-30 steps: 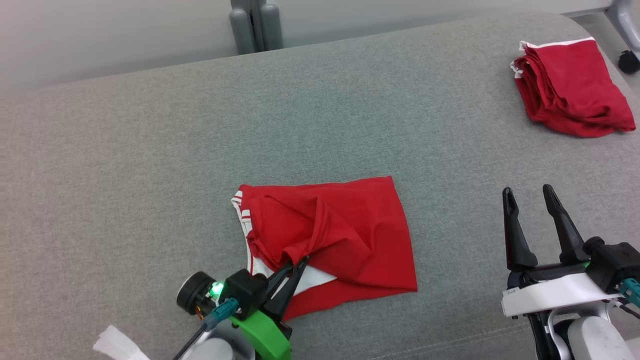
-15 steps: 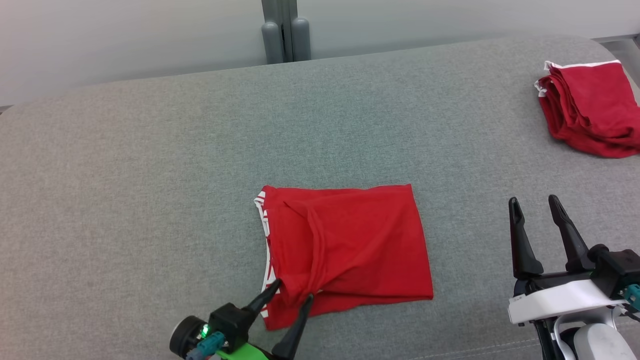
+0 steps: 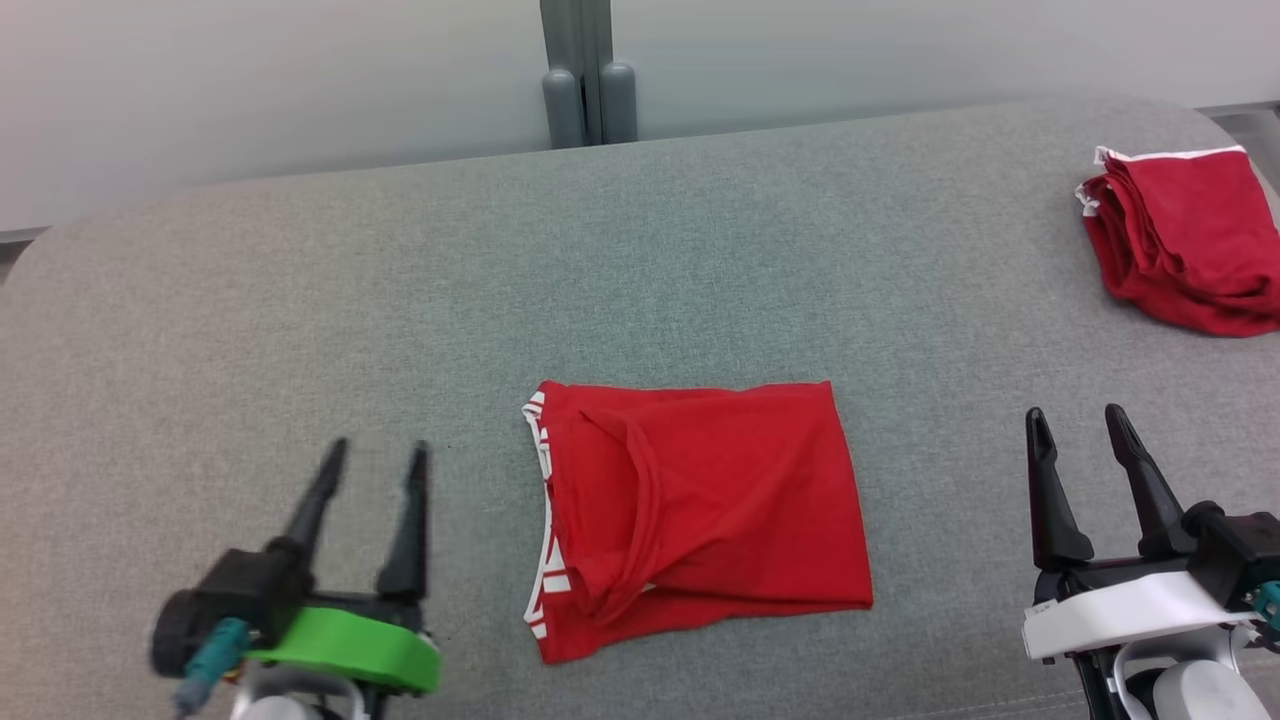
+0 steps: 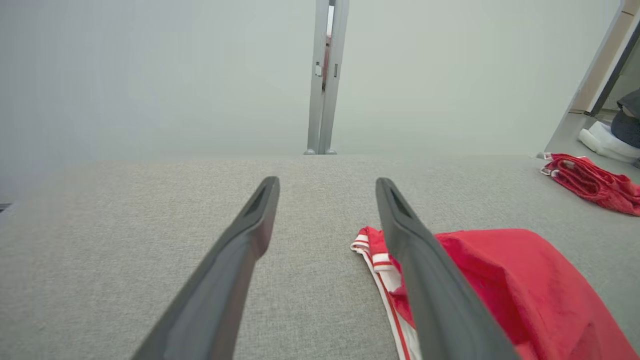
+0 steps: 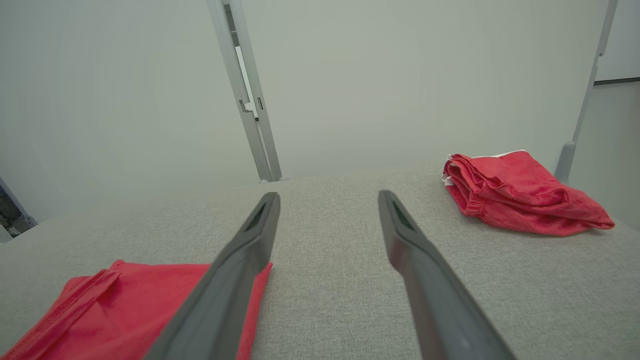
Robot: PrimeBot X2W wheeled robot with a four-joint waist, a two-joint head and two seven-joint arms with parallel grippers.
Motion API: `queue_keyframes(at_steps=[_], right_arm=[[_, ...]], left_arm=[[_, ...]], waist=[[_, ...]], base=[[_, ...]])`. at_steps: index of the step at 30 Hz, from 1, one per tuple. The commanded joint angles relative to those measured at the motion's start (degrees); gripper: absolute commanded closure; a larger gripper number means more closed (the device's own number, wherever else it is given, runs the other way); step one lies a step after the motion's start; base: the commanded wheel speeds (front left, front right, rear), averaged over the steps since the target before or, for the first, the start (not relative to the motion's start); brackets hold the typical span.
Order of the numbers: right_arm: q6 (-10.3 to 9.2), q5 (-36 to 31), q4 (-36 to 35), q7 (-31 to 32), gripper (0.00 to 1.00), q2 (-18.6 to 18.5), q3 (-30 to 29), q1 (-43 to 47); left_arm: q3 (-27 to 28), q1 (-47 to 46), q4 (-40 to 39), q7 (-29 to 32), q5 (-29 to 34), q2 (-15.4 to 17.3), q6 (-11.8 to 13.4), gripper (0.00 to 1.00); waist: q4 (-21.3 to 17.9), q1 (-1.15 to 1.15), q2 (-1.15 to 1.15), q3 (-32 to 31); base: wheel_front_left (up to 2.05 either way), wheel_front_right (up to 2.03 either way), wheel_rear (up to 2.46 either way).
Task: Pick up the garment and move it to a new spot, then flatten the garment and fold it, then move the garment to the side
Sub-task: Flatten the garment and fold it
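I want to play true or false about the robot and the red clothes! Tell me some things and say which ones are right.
1. The left gripper is holding the red garment. False: its fingers are open and empty, off to the garment's left.
2. The right gripper is open and holds nothing. True.
3. A second red bundle lies at the far right of the grey surface. True.
4. The red garment has blue trim. False: its trim is white.
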Motion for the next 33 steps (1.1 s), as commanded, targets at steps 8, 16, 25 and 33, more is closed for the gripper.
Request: queue_keyframes(at_steps=[8,16,25,33], right_arm=[[0.01,-0.64,0.24,-0.14,0.00,0.57,0.00,2.30],[0.01,-0.91,1.04,-0.14,0.00,0.59,0.18,2.83],[0.01,-0.75,2.46,-0.14,0.62,-0.09,1.64,1.80],[0.01,-2.00,10.09,-0.14,1.00,-1.37,7.70,-6.47]], left_arm=[[10.94,3.32,-0.26,-0.12,6.61,0.08,-1.19,0.00],[15.92,3.91,0.86,-0.12,9.54,-2.64,-4.26,0.00],[18.43,3.45,0.78,-0.13,12.09,-5.39,-6.54,0.00],[18.67,1.20,0.54,-0.13,13.51,-7.28,-7.82,0.00]], waist=[[1.43,0.00,0.00,-1.95],[1.71,0.00,0.00,-2.47],[3.59,0.00,0.00,-1.59],[8.38,0.00,0.00,0.96]], base=[[0.00,0.00,0.00],[0.00,0.00,0.00],[0.00,0.00,0.00],[0.00,0.00,0.00]])
